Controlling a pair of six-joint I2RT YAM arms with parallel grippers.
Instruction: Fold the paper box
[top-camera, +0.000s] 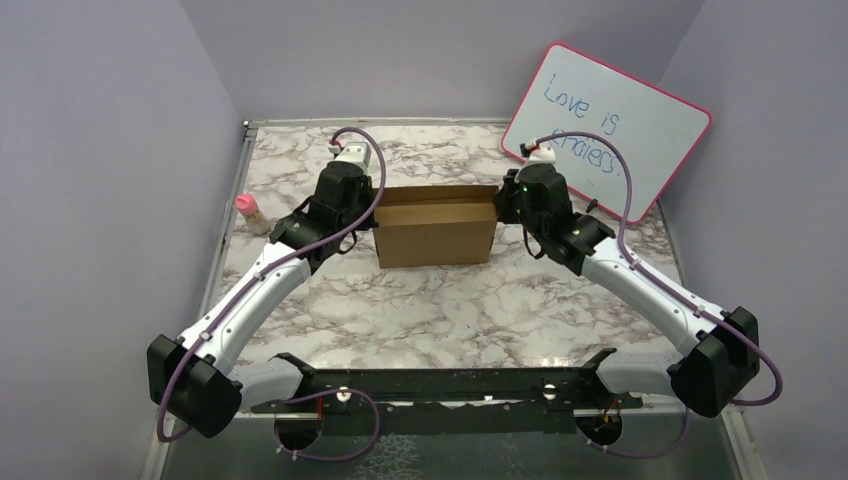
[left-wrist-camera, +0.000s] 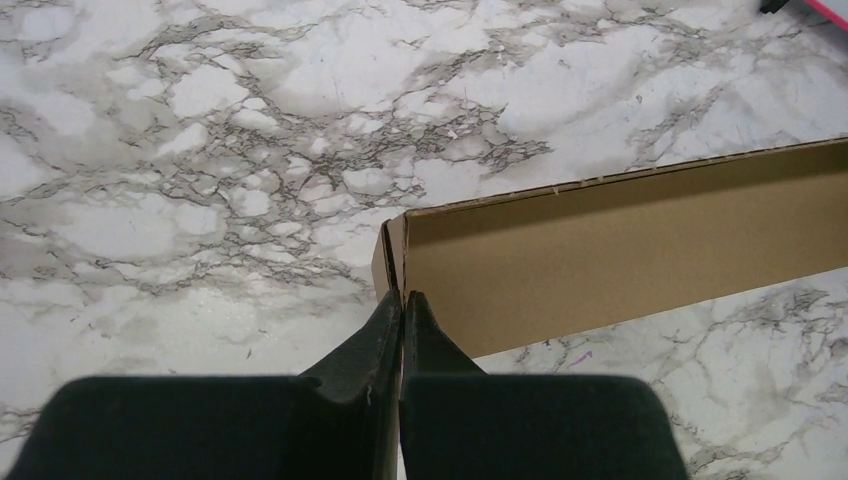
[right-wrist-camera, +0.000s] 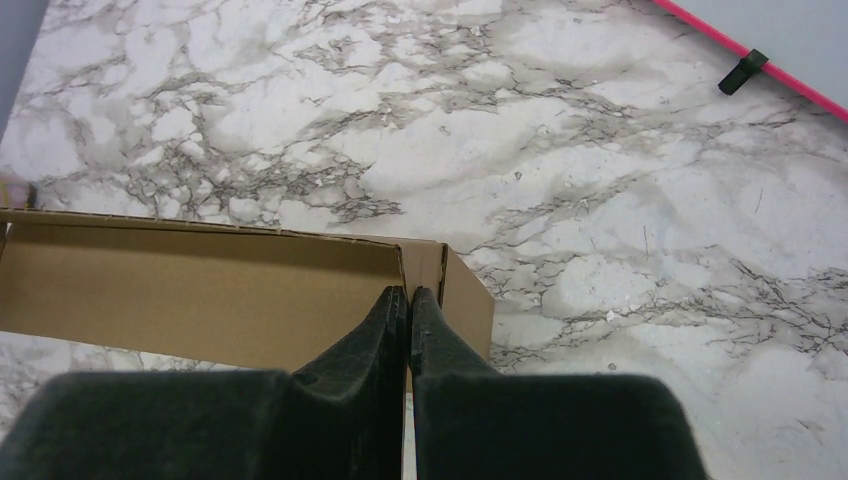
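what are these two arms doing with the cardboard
Two robot arms are folding a paper box on the marble table. The left pincer is shut on the box's left end wall, and the right pincer is shut on its right end wall. The box stands between them with its walls up and its top open.

left gripper (left-wrist-camera: 402, 300) — fingers pressed together | right gripper (right-wrist-camera: 410, 293) — same | both pitched downward
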